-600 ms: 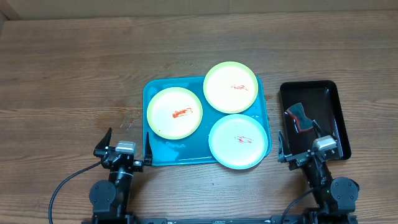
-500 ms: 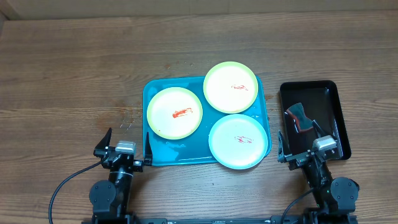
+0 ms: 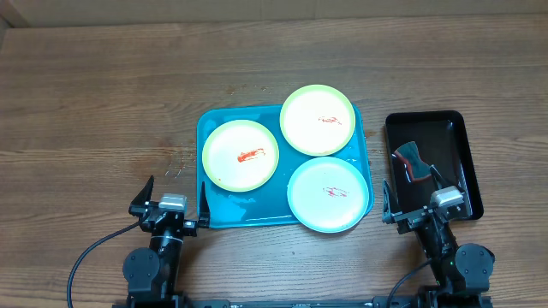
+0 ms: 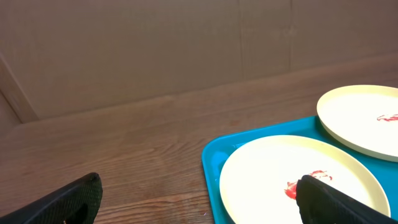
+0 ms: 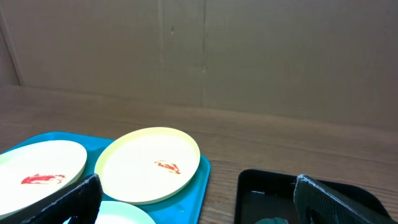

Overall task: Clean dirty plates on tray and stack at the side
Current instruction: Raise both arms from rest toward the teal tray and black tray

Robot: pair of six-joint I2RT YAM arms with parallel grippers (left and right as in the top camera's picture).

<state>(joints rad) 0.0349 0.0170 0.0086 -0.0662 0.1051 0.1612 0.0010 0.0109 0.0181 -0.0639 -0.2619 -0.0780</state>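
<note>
No readable text, labels, brands or numbers on anything in view.

I see a wooden counter (image 3: 103,103) filling the overhead view: mid-brown boards, grain running side to side, faint board joints. A small patch of pale scuff marks (image 3: 175,171) sits left of centre. Along the far edge stands a plain brown panel (image 4: 155,50), cardboard-like, matte. From the wrist views I note vertical seams (image 5: 204,56) in it, and a slanted fold at its left end. Light is soft and even, with no hard shadows on the wood. I cannot see any floor or window.
</note>
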